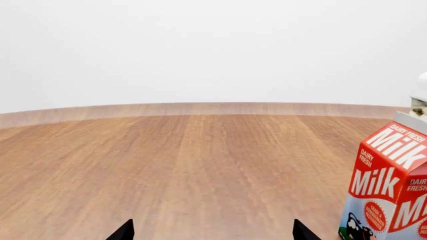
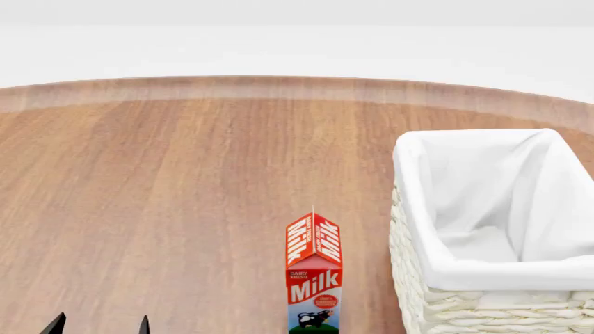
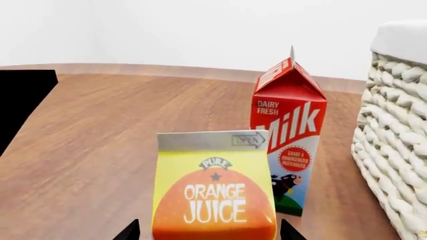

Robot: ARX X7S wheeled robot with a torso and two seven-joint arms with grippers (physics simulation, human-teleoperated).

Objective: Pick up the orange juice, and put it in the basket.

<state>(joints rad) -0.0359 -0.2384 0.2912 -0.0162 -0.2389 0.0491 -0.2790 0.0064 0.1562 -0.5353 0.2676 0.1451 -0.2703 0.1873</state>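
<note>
The orange juice point(image 3: 215, 190), a yellow carton with an orange circle, stands close in front of the right wrist camera. My right gripper point(image 3: 210, 234) is open, with one fingertip on each side of the carton's lower part and a small gap at each side. The carton and the right gripper are out of the head view. The basket point(image 2: 408, 209), cream wicker with a white liner, stands at the right; its wall also shows in the right wrist view point(image 3: 393, 165). My left gripper point(image 2: 99, 327) is open and empty, low over the table; it also shows in the left wrist view point(image 1: 212, 232).
A red and white Milk carton point(image 2: 314, 278) stands upright just left of the basket, behind the orange juice in the right wrist view point(image 3: 293, 125) and at the edge of the left wrist view point(image 1: 390, 185). The round wooden table point(image 2: 186, 181) extends far back. A black shape point(image 3: 20, 100) sits at the right wrist view's edge.
</note>
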